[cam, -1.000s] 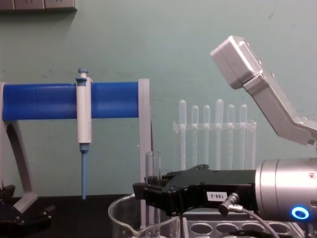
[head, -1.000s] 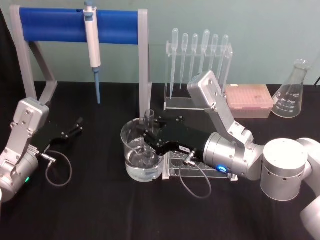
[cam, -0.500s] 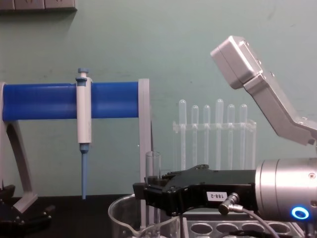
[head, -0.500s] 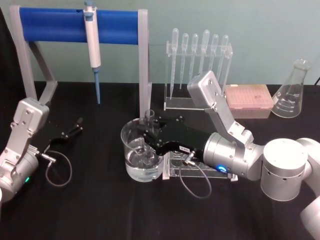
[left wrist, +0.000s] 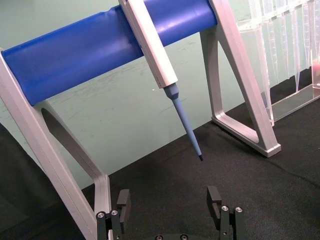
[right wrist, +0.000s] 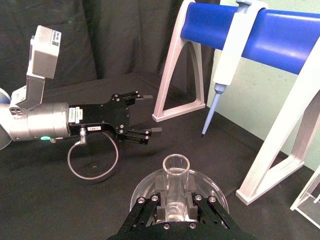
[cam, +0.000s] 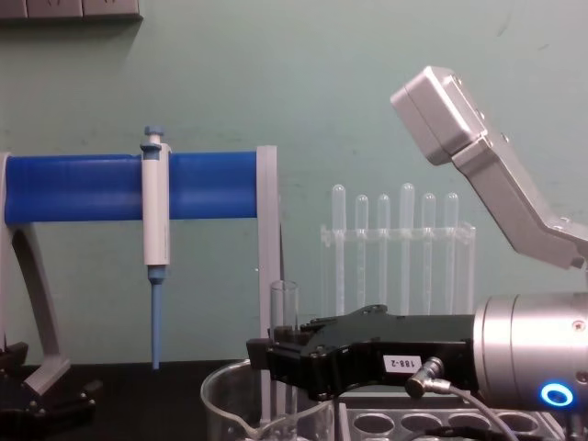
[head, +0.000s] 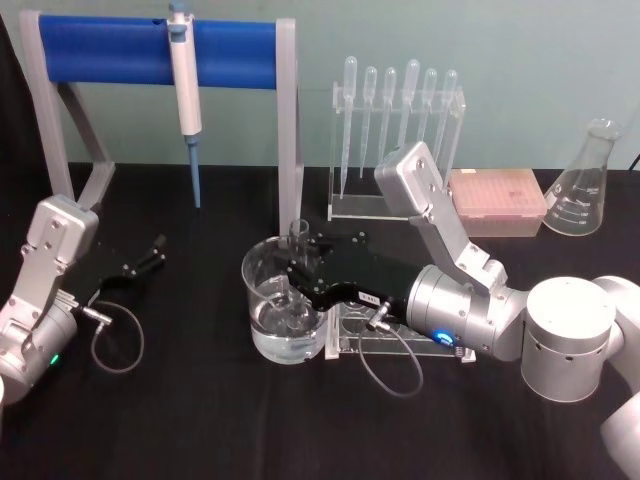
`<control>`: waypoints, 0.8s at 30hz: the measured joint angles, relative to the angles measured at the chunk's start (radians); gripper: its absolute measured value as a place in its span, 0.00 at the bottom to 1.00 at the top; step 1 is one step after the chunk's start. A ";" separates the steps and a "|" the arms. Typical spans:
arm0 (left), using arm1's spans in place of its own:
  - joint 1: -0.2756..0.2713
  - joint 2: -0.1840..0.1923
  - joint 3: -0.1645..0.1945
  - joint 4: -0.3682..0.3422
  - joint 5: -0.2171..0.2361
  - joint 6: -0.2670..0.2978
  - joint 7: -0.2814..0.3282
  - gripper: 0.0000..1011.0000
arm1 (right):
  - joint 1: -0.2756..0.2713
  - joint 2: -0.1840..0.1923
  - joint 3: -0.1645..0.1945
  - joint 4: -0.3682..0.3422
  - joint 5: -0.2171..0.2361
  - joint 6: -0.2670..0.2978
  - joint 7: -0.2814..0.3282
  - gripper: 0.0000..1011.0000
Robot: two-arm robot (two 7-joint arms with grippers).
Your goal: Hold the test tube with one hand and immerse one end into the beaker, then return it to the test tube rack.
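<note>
My right gripper [head: 297, 274] clamps the test tube [right wrist: 175, 187] upright; its lower end dips into the beaker [head: 262, 322] directly below. My left gripper [right wrist: 148, 115] rests well off, fingers apart.

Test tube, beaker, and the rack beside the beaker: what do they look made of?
Test tube: clear, glossy, likely glass; rolled rim, see-through wall. Held upright by the right gripper.
Beaker: clear, thick-walled, probably glass; bright rim highlights.
Rack: clear flat sheet with round holes, looks like acrylic.
</note>
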 joint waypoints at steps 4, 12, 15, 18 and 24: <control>0.000 0.000 0.000 0.000 0.000 0.000 0.000 0.99 | 0.000 0.000 0.000 0.000 0.000 0.000 0.000 0.22; 0.000 0.000 0.000 0.000 0.000 0.000 0.000 0.99 | 0.000 0.000 0.000 0.000 0.000 0.000 0.000 0.22; 0.000 0.000 0.000 0.000 0.000 0.000 0.000 0.99 | 0.000 0.000 0.000 0.000 0.000 0.000 0.000 0.22; 0.000 0.000 0.000 0.000 0.000 0.000 0.000 0.99 | 0.000 0.000 0.000 0.000 0.000 0.000 0.000 0.22; 0.000 0.000 0.000 0.000 0.000 0.000 0.000 0.99 | 0.000 0.000 0.000 0.000 0.000 0.000 0.000 0.22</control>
